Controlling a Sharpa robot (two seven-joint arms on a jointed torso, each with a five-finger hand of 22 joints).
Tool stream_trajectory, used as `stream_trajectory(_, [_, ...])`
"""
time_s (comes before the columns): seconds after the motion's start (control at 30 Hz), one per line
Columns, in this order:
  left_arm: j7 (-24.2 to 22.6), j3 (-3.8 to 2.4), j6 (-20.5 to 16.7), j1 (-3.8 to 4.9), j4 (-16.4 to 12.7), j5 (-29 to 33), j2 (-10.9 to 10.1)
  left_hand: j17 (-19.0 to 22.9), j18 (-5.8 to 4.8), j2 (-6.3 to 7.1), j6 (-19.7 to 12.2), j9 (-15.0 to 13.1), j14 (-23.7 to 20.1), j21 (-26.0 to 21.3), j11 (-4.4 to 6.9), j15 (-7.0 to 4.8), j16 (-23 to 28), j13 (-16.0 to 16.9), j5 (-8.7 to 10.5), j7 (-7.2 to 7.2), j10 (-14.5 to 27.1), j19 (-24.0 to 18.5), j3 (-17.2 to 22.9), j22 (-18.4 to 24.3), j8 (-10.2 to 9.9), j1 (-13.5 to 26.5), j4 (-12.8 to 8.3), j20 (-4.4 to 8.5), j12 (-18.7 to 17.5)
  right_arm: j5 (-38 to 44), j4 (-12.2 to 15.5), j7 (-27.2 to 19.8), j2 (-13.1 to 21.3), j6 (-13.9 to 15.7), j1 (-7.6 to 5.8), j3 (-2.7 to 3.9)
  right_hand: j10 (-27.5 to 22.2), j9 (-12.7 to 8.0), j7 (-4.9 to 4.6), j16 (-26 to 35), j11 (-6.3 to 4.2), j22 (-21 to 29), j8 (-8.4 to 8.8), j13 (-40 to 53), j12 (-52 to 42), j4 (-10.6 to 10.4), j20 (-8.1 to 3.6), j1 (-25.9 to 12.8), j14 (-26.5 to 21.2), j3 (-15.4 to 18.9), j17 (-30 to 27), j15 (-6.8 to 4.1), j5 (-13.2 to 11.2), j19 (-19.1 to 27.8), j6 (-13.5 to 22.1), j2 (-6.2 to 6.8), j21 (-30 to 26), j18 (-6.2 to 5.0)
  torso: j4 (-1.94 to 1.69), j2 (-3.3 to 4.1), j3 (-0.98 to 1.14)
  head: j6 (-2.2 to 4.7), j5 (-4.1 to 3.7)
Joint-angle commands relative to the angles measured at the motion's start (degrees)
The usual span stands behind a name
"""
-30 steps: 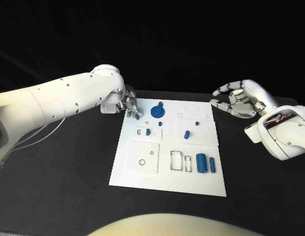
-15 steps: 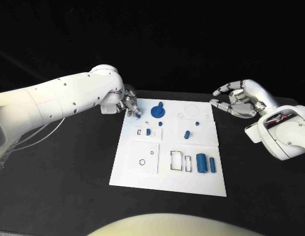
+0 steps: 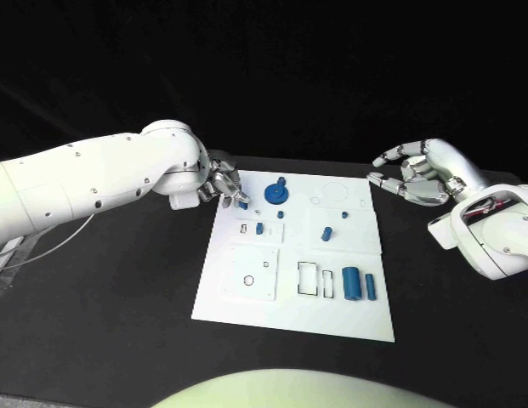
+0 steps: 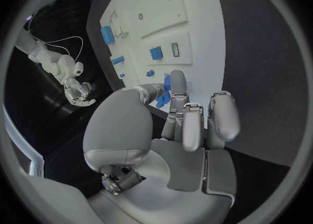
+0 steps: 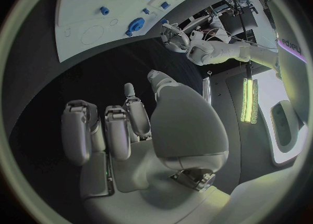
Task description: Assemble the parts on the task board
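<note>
Since a second ago the left arm has swung its elbow outward, while its left hand (image 3: 224, 186) stays at the task board's (image 3: 298, 302) ten o'clock corner; the board and its parts lie as they did. That hand's fingertips (image 4: 176, 81) are drawn together around a small blue part (image 3: 241, 201) at the board's edge, and the left wrist view shows blue between thumb and finger, so it pinches the piece. Toward half past two from it sits a round blue part (image 3: 275, 195) with a knob. Below that, near the board's centre, a short blue peg (image 3: 258, 228) stands in a raised white block, and another blue peg (image 3: 326, 232) lies at three o'clock of it. At the board's five o'clock two blue cylinders (image 3: 351, 283) lie side by side next to rectangular slots. Off the board's two o'clock corner the right hand (image 3: 416, 176) hovers above the black table (image 3: 116, 280), fingers curled but apart, holding nothing.
</note>
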State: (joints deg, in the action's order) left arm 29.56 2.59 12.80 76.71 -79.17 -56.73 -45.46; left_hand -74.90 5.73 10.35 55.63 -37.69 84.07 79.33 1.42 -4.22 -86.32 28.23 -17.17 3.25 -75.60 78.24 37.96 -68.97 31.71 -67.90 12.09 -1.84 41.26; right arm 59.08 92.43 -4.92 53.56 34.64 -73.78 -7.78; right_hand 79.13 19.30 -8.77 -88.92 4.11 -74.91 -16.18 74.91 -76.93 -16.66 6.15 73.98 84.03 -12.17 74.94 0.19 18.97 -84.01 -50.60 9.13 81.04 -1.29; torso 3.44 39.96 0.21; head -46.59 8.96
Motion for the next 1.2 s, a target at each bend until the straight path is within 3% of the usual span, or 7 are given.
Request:
stream_trajectory(0.03, [-1.5, 0.02, -5.8, -0.68, -2.8, 0.5, -1.6, -6.0, -1.18, 0.27, 0.9, -0.2, 3.9, 0.4, 0.15, -0.59, 0.0, 0.0, -1.4, -0.33, -0.9, 0.5, 11.2, -0.3, 0.4, 0.7, -11.0, 0.15, 0.2, 0.0, 0.0, -0.4, 0.1, -0.1, 0.07, 0.0, -0.2, 0.1, -0.03, 0.3, -0.06, -9.8, -0.21, 3.2, 0.1, 0.1, -0.31, -0.6, 5.2, 0.2, 12.3, -0.31, 0.2, -1.7, 0.4, -0.09, -0.3, -0.88, 0.02, 0.1, -0.02, -0.11, 0.05])
stream_trajectory(0.23, [-2.0, 0.03, -8.6, -1.71, -6.3, -2.6, -3.7, -6.2, -1.39, 1.04, 1.5, -0.4, 3.9, 1.0, 0.47, -0.87, -0.1, 0.3, -3.02, -0.66, -1.7, 1.1, 11.4, -1.3, 0.5, 1.2, -11.5, 0.41, 0.6, -0.1, 0.0, -0.5, 0.2, -0.1, 0.15, 0.0, -0.2, 0.1, -0.03, 0.3, -0.06, -9.7, -0.22, 3.2, 0.1, 0.1, -0.32, -0.7, 5.2, 0.2, 12.3, -0.31, 0.3, -1.7, 0.5, -0.11, -0.3, -0.89, -0.01, 0.11, -0.13, -0.23, 0.23])
stream_trajectory(0.5, [-1.9, 0.04, -9.0, -2.65, -8.4, -6.1, -4.6, -6.1, -1.42, 1.54, 1.9, -0.4, 3.9, 1.1, 0.65, -1.01, -0.1, 2.7, -3.74, -0.84, -2.5, 1.2, 11.5, -1.5, 0.6, 1.3, -11.8, 0.55, 2.5, -0.1, 0.0, -0.5, 0.2, -0.1, 0.32, 0.0, -0.2, 0.1, -0.03, 0.3, -0.06, -9.7, -0.22, 3.2, 0.1, 0.1, -0.32, -0.7, 5.2, 0.2, 12.3, -0.31, 0.3, -1.7, 0.5, -0.11, -0.3, -0.89, 0.08, 0.11, -0.1, -0.59, 0.54])
stream_trajectory(0.63, [-1.8, 0.05, -8.7, -2.91, -8.7, -6.5, -4.5, -6.1, -1.43, 1.6, 2.0, -0.4, 3.9, 1.1, 0.67, -1.04, -0.1, 3.0, -3.83, -0.86, -2.7, 1.2, 11.5, -1.5, 0.6, 1.3, -11.8, 0.57, 2.8, -0.1, 0.0, -0.5, 0.1, -0.1, 0.38, 0.0, -0.2, 0.1, -0.03, 0.3, -0.06, -9.7, -0.22, 3.2, 0.1, 0.1, -0.32, -0.7, 5.2, 0.2, 12.3, -0.31, 0.3, -1.7, 0.5, -0.11, -0.3, -0.89, 0.02, 0.1, -0.07, -0.62, 0.59])
stream_trajectory(0.9, [-1.3, 0.15, -6.1, -3.2, -8.6, -7.0, -4.3, -5.9, -1.39, 1.71, 2.1, -0.4, 3.9, 1.0, 0.71, -1.07, 0.0, 3.6, -3.99, -0.9, -2.8, 1.1, 11.5, -1.4, 0.6, 1.3, -11.9, 0.6, 3.2, -0.1, -0.1, -0.5, 0.1, -0.1, 0.46, 0.0, -0.2, 0.1, -0.03, 0.3, -0.06, -9.7, -0.22, 3.2, 0.1, 0.1, -0.32, -0.7, 5.2, 0.2, 12.3, -0.31, 0.3, -1.7, 0.5, -0.11, -0.3, -0.89, 0.22, 0.07, -0.01, -0.85, 0.8])
stream_trajectory(1.2, [-0.9, 0.62, -4.3, -3.3, -7.9, -8.0, -4.0, -5.8, -1.37, 1.83, 2.2, -0.4, 3.8, 1.0, 0.76, -1.11, 0.0, 4.2, -4.2, -0.94, -3.0, 1.1, 11.6, -1.3, 0.6, 1.3, -12.0, 0.64, 3.7, -0.1, -0.1, -0.5, 0.1, -0.1, 0.48, 0.0, -0.2, 0.1, -0.03, 0.3, -0.06, -9.7, -0.22, 3.2, 0.1, 0.1, -0.32, -0.7, 5.2, 0.2, 12.3, -0.31, 0.3, -1.7, 0.5, -0.11, -0.3, -0.89, 0.11, 0.13, -0.04, -0.92, 0.84])
